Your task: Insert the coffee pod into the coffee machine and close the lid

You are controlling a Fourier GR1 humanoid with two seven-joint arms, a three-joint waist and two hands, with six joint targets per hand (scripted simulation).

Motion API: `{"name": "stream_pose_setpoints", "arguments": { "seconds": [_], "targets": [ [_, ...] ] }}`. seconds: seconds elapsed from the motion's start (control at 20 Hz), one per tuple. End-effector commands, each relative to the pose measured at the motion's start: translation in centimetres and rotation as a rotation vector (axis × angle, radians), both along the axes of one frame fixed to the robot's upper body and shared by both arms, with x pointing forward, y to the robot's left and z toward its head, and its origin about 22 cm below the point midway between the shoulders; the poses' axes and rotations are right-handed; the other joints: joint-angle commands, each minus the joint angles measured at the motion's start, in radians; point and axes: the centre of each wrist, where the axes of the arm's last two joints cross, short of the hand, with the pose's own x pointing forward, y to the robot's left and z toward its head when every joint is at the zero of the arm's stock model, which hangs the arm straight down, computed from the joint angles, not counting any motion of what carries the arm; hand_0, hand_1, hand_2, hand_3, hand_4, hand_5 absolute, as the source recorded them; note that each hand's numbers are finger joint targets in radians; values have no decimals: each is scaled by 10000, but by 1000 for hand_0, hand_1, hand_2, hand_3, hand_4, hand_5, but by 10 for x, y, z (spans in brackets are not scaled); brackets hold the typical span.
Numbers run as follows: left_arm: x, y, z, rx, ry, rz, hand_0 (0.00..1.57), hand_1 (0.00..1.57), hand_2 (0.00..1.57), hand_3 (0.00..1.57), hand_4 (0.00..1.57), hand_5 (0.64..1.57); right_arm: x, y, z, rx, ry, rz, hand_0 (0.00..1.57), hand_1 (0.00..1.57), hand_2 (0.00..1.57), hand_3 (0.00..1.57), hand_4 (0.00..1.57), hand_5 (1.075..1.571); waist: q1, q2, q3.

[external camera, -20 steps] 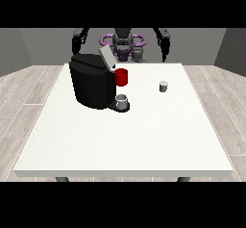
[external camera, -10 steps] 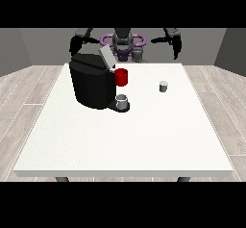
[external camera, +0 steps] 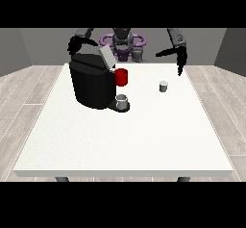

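On the far left part of the white table (external camera: 120, 145), close to its far edge, stands the black coffee machine (external camera: 92, 82). Its lid (external camera: 106, 57) is raised and tilted, a pale grey flap rising from the machine's top toward the far edge. A red part (external camera: 121, 77) projects from the machine's upper front on the side facing the table's centre. Below it, on the machine's base, sits a small grey cup (external camera: 122, 101).

The coffee pod (external camera: 164, 86), a small grey cylinder, stands upright on the table's far right part, well apart from the machine and nearer the right edge than the centre. Nothing touches it.

The hand at the view's right (external camera: 179, 58) is raised above the table's far right corner, clear of the surface. Its fingers are straight and point downward, with the thumb stretched out toward the robot's body; it holds nothing. It is above and beyond the pod, not in contact with it.

The hand at the view's left (external camera: 76, 44) is held just above and behind the machine's top far corner. How its fingers lie cannot be made out against the dark machine body.
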Motion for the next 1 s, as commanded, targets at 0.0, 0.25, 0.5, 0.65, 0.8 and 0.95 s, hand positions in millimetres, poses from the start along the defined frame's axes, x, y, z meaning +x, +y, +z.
{"name": "stream_pose_setpoints", "arguments": {
  "seconds": [0.0, 0.25, 0.5, 0.65, 0.8, 0.95],
  "targets": [
    [15, -4, -14, -37, 459, 209, 0, 0, 0, 0, 0, 1571, -3, 31, 7, 183, -186, 231, 0, 0, 0, 0, 228, 1571, -141, 214, -1],
    [22, 26, -9, 412, 1016, 676, 0, 0, 0, 0, 0, 1571, 7, 5, 17, 129, -268, 334, 0, 0, 0, 0, 283, 1571, -294, 567, -1],
    [30, -1, -24, 1436, 1058, 19, 0, 0, 0, 0, 0, 1571, 23, 1, 13, 10, 88, -95, 0, 0, 0, 0, 337, 1571, 126, 656, 2],
    [38, 3, -14, 1953, 1002, -111, 0, 0, 198, 0, 0, 1571, 19, 5, -3, -127, 167, -157, 0, 0, 0, 0, 397, 1571, 5, 841, 2],
    [41, 3, -14, 2597, 1508, -61, 105, 105, 502, 0, 0, 1571, 21, 14, -7, -100, 685, -185, 0, 0, 0, 0, 392, 1571, 192, 563, 3],
    [45, -6, -24, 2573, 1551, 266, 647, 647, 718, 349, 0, 1571, 25, 13, -12, -395, 687, -174, 0, 0, 0, 0, 407, 1571, 92, 809, 1]
  ]
}}
